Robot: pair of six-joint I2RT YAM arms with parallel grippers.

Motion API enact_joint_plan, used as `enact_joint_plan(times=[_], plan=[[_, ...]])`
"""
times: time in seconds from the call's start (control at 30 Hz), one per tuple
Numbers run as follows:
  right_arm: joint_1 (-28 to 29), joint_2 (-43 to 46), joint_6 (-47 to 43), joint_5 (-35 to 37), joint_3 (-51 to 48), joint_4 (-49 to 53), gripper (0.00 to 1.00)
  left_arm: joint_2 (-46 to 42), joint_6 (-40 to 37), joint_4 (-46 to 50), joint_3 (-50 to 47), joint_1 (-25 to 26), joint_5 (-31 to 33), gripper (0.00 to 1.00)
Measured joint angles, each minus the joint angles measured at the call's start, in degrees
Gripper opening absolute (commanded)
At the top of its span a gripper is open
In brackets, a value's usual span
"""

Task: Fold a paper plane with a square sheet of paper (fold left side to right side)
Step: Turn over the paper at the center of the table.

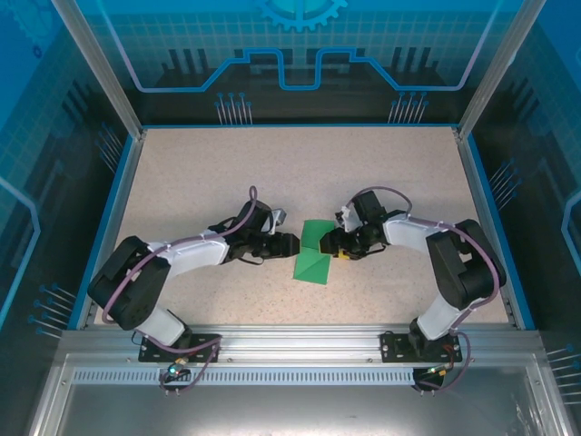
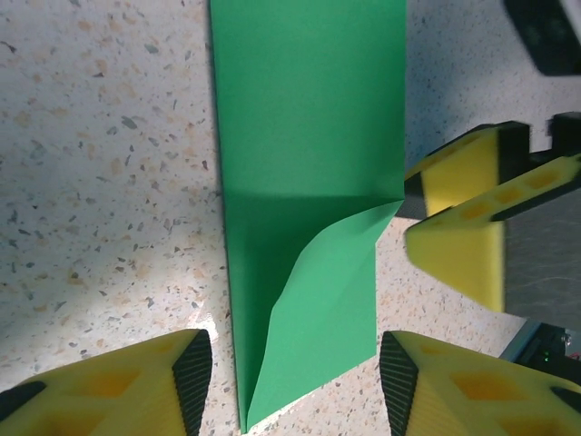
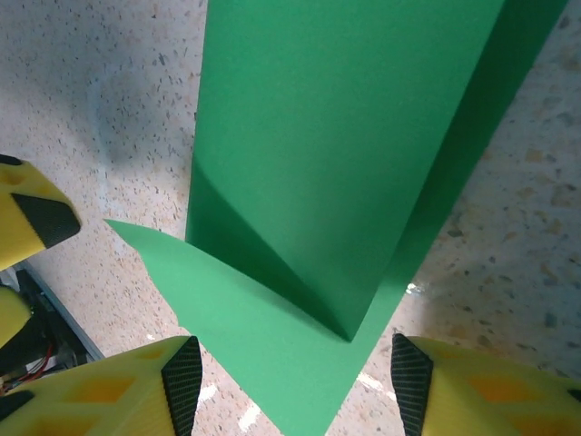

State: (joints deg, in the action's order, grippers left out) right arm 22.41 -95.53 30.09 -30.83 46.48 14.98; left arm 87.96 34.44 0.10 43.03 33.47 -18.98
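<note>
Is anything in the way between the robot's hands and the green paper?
No, nothing visible. The left gripper and the right gripper are open, one at each side edge of the green paper, which lies on the table.

Arms: my left arm (image 1: pixel 172 259) and right arm (image 1: pixel 436 241), white shells, black joints.
Cables (image 1: pixel 253 198): purple loops on me.
Tools: left tool (image 2: pixel 295 381), right tool (image 3: pixel 295 386), yellow fingers (image 2: pixel 100 391), black pads (image 2: pixel 192 368).
</note>
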Motion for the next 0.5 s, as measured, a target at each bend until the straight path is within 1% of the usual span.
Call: enact_joint_plan(times=[0.23, 0.33, 0.43, 0.5], plan=[[0.92, -1.66, 1.66, -1.86, 0.15, -3.02, 0.56, -2.45, -0.02, 1.27, -0.11, 0.00, 1.51, 0.58], [1.11, -2.84, 2.14, -2.56, 0.85, -3.67, 0.52, -3.91, 0.00, 1.62, -0.15, -0.04, 2.08, 0.58], [1.62, -3.98, 2.95, -3.65, 1.31, -4.81, 0.43, -6.03, 0.11, 1.75, -0.76, -0.35, 2.34, 0.59], [1.86, -4.59, 3.37, -4.39, 1.70, -5.55, 0.30, -7.54, 0.20, 1.79, -1.03, -0.68, 2.67, 0.62]])
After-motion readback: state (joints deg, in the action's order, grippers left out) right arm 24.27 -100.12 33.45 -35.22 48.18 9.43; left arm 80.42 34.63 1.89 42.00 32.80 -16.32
